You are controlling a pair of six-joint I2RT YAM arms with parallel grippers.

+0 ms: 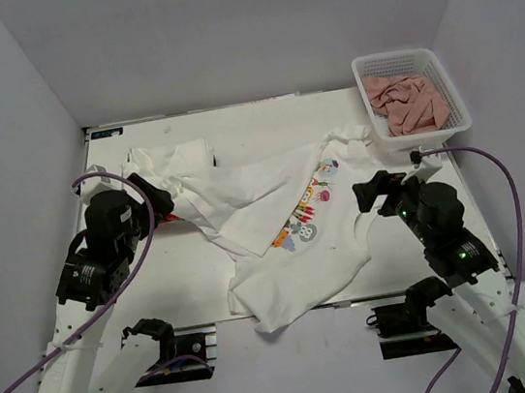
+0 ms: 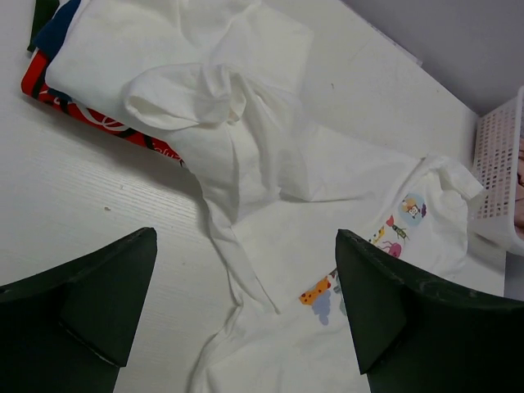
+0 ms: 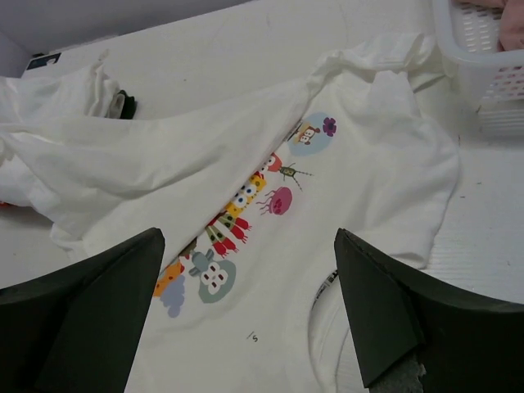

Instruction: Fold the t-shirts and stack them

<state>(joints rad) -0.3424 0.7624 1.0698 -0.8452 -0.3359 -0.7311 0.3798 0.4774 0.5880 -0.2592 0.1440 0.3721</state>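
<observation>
A white t-shirt with a colourful cartoon print lies crumpled across the middle of the table; the print also shows in the right wrist view. More plain white t-shirt cloth is bunched at the back left and drapes over the printed shirt's left side, as the left wrist view shows. My left gripper is open and empty above the bunched cloth's left edge. My right gripper is open and empty above the printed shirt's right side, near its collar.
A white basket holding salmon-pink cloths stands at the back right; its corner shows in the right wrist view. A red and blue fabric item lies under the bunched cloth at the left. Bare tabletop lies front left.
</observation>
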